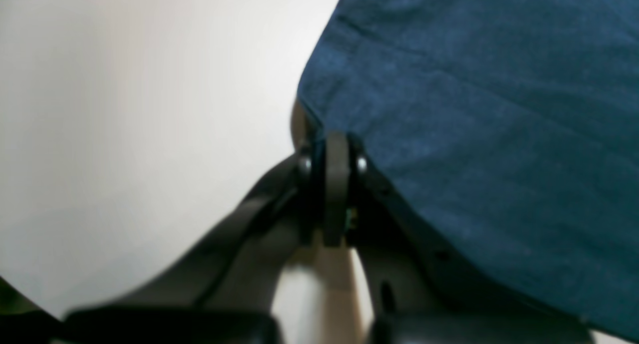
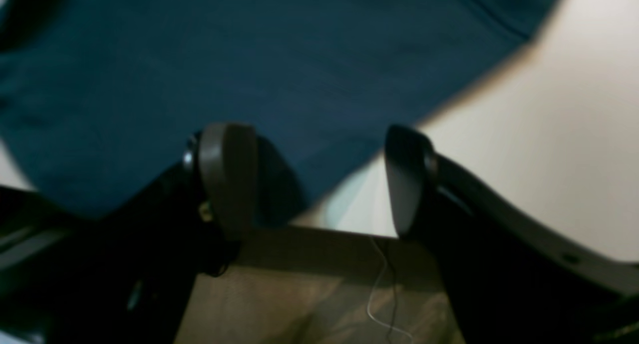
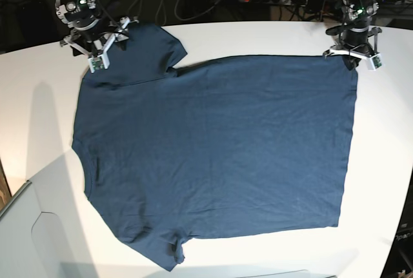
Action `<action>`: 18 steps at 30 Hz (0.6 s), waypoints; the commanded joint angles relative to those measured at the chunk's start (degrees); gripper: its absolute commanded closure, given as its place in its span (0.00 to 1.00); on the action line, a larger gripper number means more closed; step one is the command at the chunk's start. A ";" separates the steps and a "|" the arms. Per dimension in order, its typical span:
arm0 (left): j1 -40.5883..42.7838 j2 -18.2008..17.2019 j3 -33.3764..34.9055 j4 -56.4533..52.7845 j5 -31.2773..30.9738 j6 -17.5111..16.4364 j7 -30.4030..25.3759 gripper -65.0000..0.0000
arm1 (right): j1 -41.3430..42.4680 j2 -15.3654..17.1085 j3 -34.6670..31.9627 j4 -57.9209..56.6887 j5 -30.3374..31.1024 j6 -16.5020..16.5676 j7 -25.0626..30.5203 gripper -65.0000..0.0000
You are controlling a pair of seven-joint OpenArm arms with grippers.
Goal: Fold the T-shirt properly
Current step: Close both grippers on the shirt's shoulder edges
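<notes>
Right gripper (image 3: pixel 98 44) at far left corner, over the sleeve, jaws spread, nothing between them. T-shirt (image 3: pixel 213 155) spread flat across white table (image 3: pixel 32 129), neck toward left. Left gripper (image 3: pixel 352 53) at far right hem corner, jaws pressed together, pinching the fabric edge.

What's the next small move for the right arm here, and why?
Probably close the right gripper on the T-shirt. Its jaws stand open with the shirt's edge between them, one finger over the cloth, while the left gripper looks already shut on the far corner. Both corners need holding before a fold.
</notes>
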 commanded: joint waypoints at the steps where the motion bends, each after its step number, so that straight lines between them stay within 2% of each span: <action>1: 0.46 -0.35 -0.24 0.34 0.33 0.12 0.57 1.00 | -0.07 0.28 -0.03 0.49 0.23 0.73 0.76 0.41; 13: 0.46 -0.27 -0.24 0.34 0.07 0.12 0.57 1.00 | -0.16 0.37 -0.30 -1.88 0.23 0.90 0.76 0.42; 15: 0.46 -0.27 -0.24 0.34 0.07 0.12 0.57 1.00 | -0.16 0.55 -0.30 -1.88 0.23 0.90 0.76 0.47; 18: 0.55 -0.27 -0.24 0.34 0.07 0.12 0.57 1.00 | -0.16 0.64 -0.12 -1.88 0.23 0.90 0.76 0.63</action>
